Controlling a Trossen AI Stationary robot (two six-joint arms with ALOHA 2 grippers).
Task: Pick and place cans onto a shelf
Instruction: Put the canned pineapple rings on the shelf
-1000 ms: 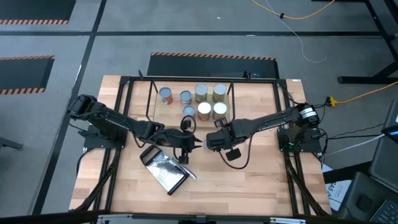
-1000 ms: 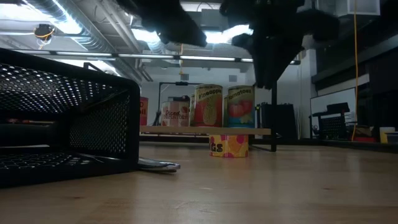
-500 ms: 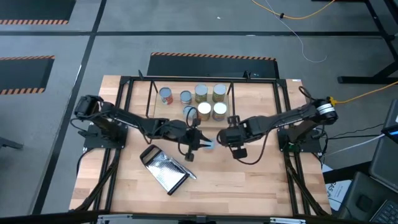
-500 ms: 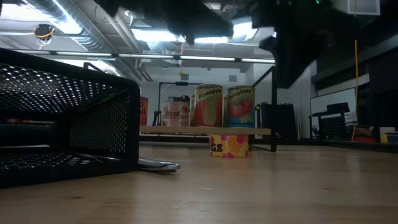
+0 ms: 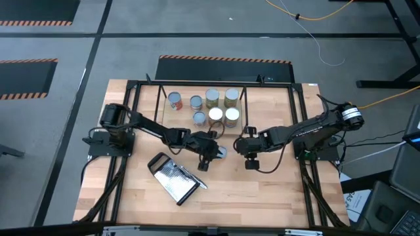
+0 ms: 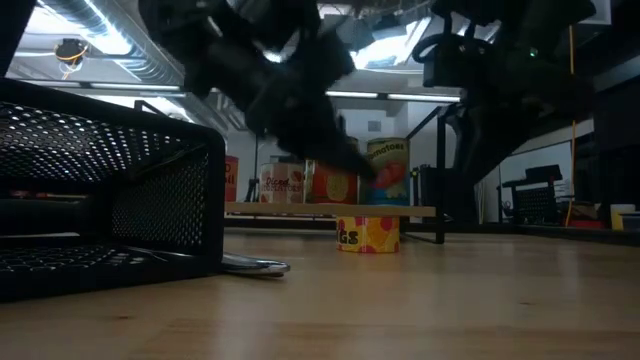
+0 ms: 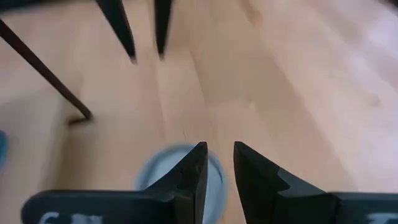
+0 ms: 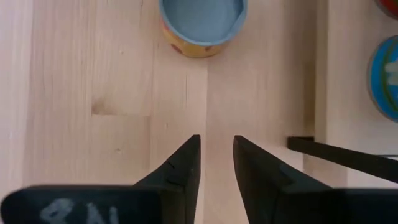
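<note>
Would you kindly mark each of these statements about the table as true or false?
1. A yellow-labelled can stands on the table, off the shelf. True.
2. The grater lies on the shelf. False: it lies on the table, near the left arm.
3. The right gripper holds a can. False: nothing is between its fingers, and the yellow-labelled can stands ahead of it.
4. Seven shelf cans stand in two rows. True.
5. The left gripper is above the shelf. False: it hangs over the yellow-labelled can.
</note>
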